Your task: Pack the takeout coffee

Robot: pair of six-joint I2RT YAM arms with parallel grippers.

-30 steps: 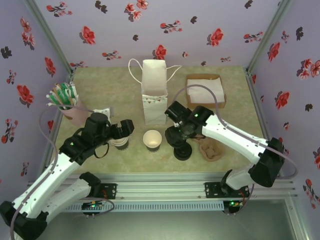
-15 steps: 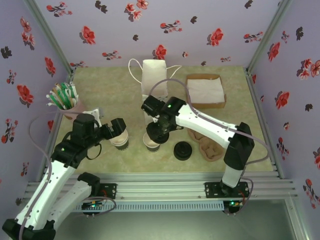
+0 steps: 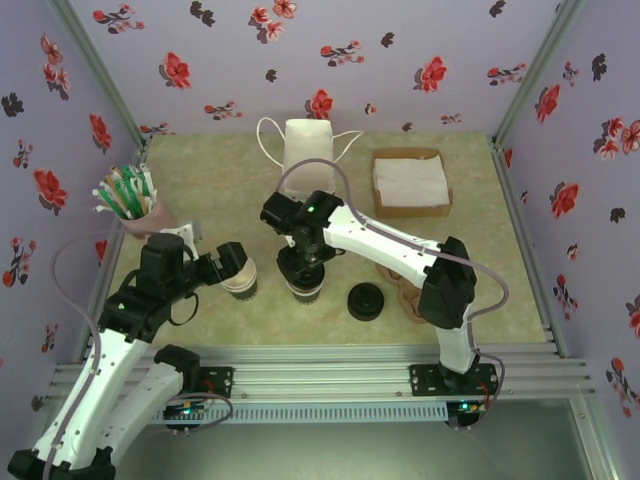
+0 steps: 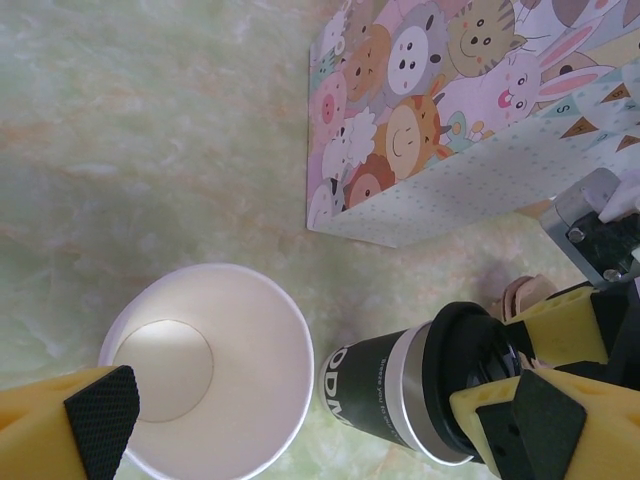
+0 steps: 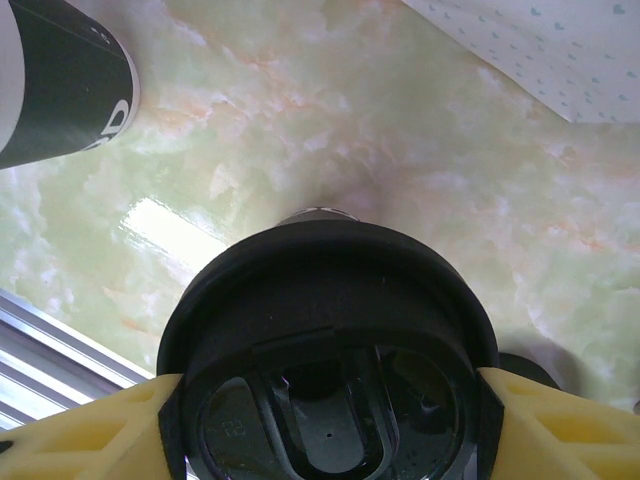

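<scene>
The takeout coffee stands at the table's middle front, a dark brown cup under a round black lid. My right gripper is directly over it, its yellow fingers shut on the lid's two sides. My left gripper hangs open just left of it, above the lidless cream-rimmed cup stack. In the left wrist view that gripper spans both the stack and the coffee, touching neither. The white paper bag stands open behind the coffee.
Loose black lids lie right of the coffee, beside a brown moulded cup carrier. A cardboard tray of napkins sits back right. A pink holder of stirrers stands at the left. The bag's printed wall is close behind both cups.
My right gripper has swung left from the loose lids with a lid and come down over the open cup, which now has the lid on it. My left arm drew back slightly left.
</scene>
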